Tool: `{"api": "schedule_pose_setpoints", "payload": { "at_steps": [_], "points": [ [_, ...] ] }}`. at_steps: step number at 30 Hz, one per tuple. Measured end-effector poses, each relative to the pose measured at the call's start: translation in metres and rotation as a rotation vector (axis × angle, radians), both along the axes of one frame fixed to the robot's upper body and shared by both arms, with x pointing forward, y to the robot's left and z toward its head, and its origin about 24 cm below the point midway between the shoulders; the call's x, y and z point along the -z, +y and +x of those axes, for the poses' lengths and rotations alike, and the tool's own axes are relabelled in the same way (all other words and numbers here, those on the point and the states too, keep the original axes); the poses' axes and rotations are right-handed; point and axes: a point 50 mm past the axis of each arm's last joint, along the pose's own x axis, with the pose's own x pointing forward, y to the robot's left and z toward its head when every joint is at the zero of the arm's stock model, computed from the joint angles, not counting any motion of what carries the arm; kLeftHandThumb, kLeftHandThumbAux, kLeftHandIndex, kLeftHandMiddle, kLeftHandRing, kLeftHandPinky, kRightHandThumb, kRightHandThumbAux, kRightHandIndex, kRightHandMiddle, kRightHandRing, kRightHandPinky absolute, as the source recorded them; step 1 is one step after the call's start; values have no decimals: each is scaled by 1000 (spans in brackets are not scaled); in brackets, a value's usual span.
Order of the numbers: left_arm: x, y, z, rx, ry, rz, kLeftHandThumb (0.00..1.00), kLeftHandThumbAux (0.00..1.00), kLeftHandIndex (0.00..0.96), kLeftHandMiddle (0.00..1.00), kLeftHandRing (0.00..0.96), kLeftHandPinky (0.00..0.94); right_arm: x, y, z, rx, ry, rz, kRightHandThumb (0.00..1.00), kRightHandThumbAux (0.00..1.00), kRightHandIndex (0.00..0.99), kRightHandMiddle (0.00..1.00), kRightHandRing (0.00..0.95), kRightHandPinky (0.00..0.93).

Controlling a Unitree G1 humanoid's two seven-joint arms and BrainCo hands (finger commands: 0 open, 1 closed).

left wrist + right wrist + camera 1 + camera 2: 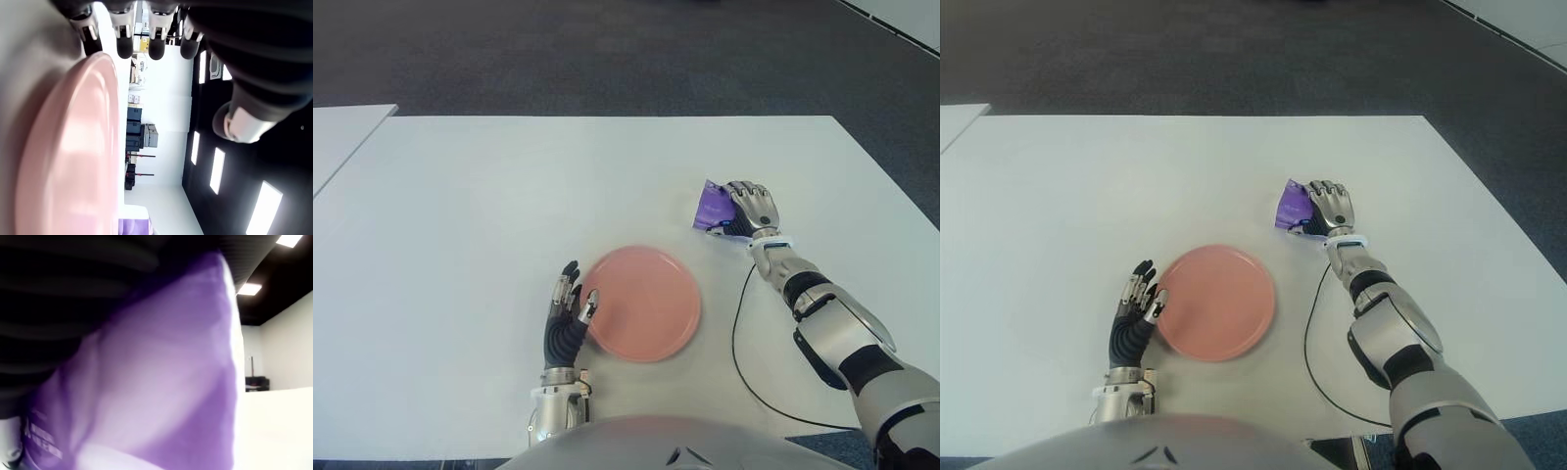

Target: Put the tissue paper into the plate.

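Closest to the head camera, the left hand (570, 311) shows just beside the left edge of the pink plate (644, 302), fingers stretched out and loosely spread, holding nothing. Its wrist view shows the fingertips (124, 41) lined up past the plate's rim (73, 156), with the thumb off to one side; whether they touch the rim cannot be told.

Farther out and to the right, the tissue paper pack (713, 207) sits on the white table (489, 196). It is a small purple packet, lying beyond the plate's far right edge and clearly apart from it. The right hand (750, 209) covers the packet's right side, fingers curled down over it, so only the left part of the purple wrapper shows in the eye views. The right wrist view is about half filled by the purple wrapper (161, 382), pressed close against the dark palm, with small print visible on one corner. The hand is closed around the packet; whether the packet is lifted off the table or still lying on it cannot be told.

A thin black cable (741, 343) runs in a curve across the table from the right forearm (822, 313) toward the near edge. The plate holds nothing. Dark carpet (607, 49) lies beyond the far edge of the table, and the corner of a second white table (342, 132) shows at far left.
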Motion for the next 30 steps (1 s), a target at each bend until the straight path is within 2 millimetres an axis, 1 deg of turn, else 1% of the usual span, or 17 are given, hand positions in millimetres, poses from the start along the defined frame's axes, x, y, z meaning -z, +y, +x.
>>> {"api": "schedule_pose_setpoints", "payload": {
  "at_steps": [10, 20, 25, 30],
  "points": [
    [0, 0, -1, 0, 2, 2, 49, 632, 45, 29, 16, 47, -26, -2, 4, -100, -137, 85, 696, 725, 438, 811, 784, 779],
    [0, 1, -1, -3, 11, 3, 60, 634, 49, 35, 23, 50, -57, 5, 9, -196, -282, 212, 698, 723, 438, 832, 809, 801],
    [0, 1, -1, -1, 11, 3, 57, 639, 55, 34, 21, 48, -79, 14, 4, -286, -371, 317, 699, 722, 438, 855, 831, 831],
    [1, 1, 0, 2, 13, 2, 70, 647, 57, 34, 23, 51, -91, 21, -3, -348, -415, 365, 699, 721, 438, 884, 860, 856]
  ]
}}
